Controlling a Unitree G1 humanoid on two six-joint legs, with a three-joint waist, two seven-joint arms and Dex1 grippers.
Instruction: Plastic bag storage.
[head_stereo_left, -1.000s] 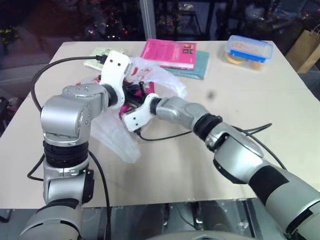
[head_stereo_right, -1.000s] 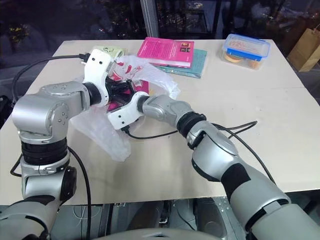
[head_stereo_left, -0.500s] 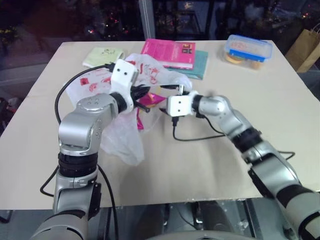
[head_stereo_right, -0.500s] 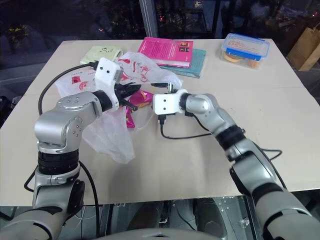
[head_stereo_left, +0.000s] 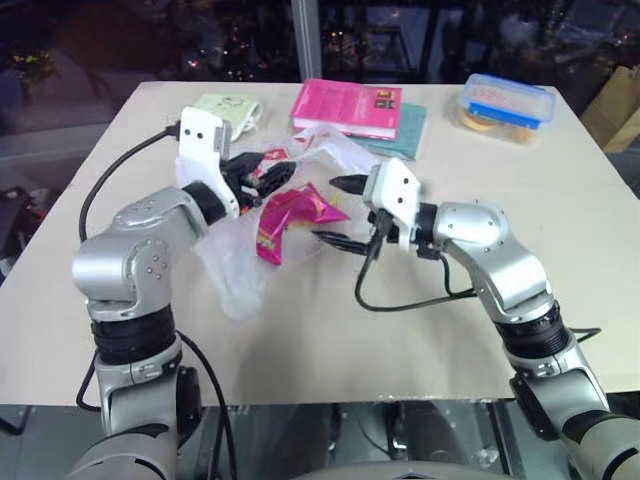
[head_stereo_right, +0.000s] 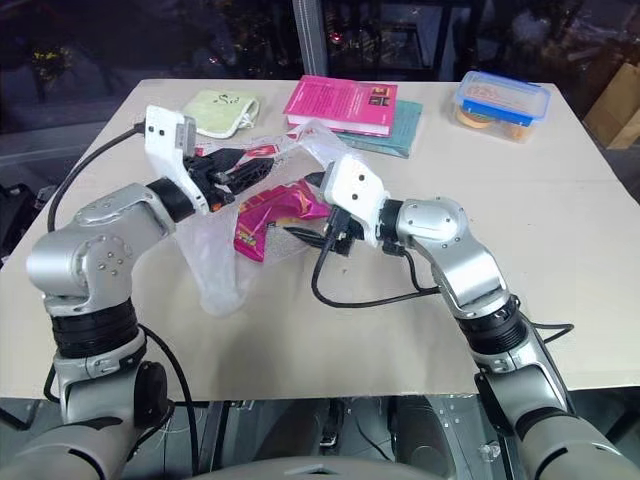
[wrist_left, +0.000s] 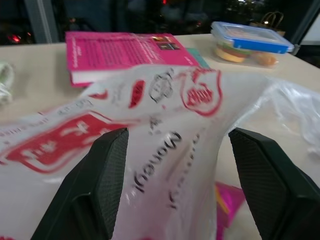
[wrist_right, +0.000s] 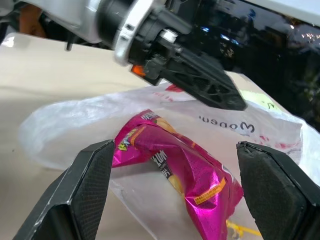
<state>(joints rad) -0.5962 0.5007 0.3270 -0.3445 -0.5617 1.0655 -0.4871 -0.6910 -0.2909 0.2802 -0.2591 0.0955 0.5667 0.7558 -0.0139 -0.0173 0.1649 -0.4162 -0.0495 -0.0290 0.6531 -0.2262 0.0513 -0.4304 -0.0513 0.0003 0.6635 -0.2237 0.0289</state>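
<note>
Both claws, left claw (head_stereo_left: 262, 176) and right claw (head_stereo_left: 335, 212), seen open, nothing gripped. Bag (head_stereo_left: 235, 270) judged light, limp, slippery; best pinched at bunched handle.

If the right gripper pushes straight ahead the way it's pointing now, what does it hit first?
Most likely the left gripper, which is ahead at about the same height; the magenta snack packet lies lower, with the plastic bag around and behind it. Depth is hard to judge.

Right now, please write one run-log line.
plastic bag: on table, unfolded | left gripper: open over bag | right gripper: open beside snack packet
</note>
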